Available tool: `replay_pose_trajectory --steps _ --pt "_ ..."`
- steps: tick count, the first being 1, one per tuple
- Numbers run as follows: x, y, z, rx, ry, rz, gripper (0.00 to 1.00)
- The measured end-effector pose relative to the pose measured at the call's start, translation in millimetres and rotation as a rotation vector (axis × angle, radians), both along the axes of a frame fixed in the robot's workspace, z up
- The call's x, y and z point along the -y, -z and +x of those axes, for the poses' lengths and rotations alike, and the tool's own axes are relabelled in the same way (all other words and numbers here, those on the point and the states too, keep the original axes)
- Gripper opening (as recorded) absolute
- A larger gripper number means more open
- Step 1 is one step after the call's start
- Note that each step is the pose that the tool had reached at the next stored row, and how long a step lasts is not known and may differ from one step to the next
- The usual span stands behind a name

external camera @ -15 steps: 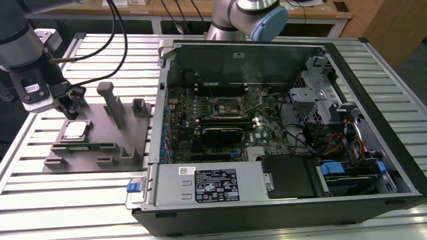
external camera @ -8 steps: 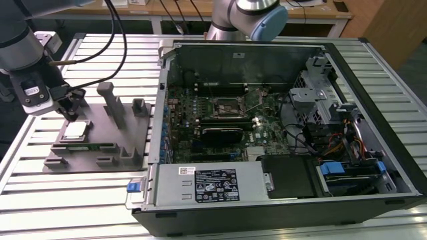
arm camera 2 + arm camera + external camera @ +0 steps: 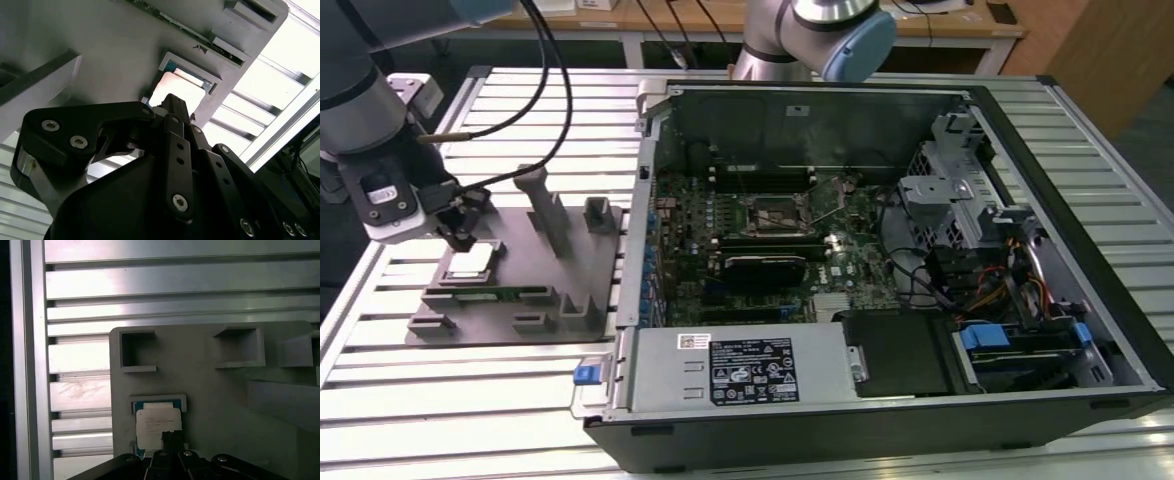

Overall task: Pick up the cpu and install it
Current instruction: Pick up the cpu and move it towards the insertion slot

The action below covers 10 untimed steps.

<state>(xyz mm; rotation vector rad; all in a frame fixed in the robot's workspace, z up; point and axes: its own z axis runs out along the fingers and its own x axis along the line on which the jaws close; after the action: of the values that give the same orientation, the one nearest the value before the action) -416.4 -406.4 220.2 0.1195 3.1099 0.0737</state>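
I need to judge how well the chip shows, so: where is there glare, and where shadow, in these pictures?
Second wrist view: the table slats glare white, the cpu lid is washed out, and the gripper stands dark before them. First wrist view: the cpu lid shines pale; the tray pockets hold shadow. Exterior view: even light, the computer case darker inside.
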Motion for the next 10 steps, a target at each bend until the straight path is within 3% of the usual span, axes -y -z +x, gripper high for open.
replay_pose_trajectory --steps 10 --pt "1.3 12.5 -3.3 0.0001 0.000 0.0000 0.11"
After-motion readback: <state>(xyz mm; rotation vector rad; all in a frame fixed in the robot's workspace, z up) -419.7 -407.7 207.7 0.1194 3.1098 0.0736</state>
